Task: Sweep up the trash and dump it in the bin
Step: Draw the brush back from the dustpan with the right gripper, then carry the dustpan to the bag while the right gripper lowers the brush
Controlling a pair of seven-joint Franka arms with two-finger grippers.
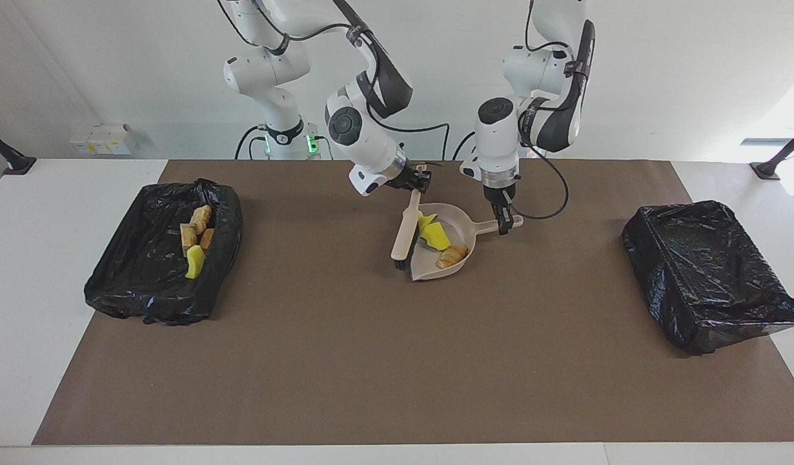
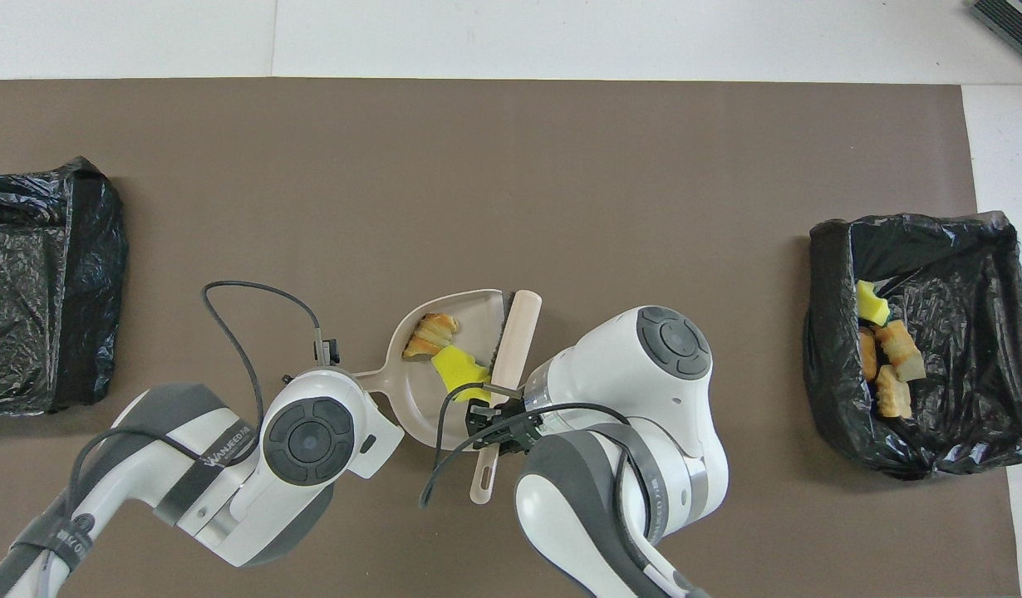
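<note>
One counter [image 1: 384,361] under a brown mat is carrying everything. Two bins lined with black bags are sitting on it: the bin at the right arm's end [image 1: 158,271] is lying open, while the bin at the left arm's end [image 1: 707,278] is showing only wrinkled plastic, and its inside is hard to make out; in the overhead view it is cut off by the edge.

One beige dustpan [image 1: 458,226] is resting mid-counter, near the robots. The left gripper [image 1: 505,219] is clamping shut on the dustpan's handle. One beige brush [image 1: 405,236] is leaning against the pan's open edge, bristles down, and the right gripper [image 1: 417,182] is closed tight on its handle.

The trash is lying in two places. In the dustpan, two yellow foam chunks [image 1: 434,234] are pressing together beside one striped tan croissant piece [image 1: 451,256]; the brush is partly covering one chunk. In the open bin, three croissant pieces [image 1: 198,227] and one yellow chunk [image 1: 194,261] are bunching together; their edges are overlapping.
</note>
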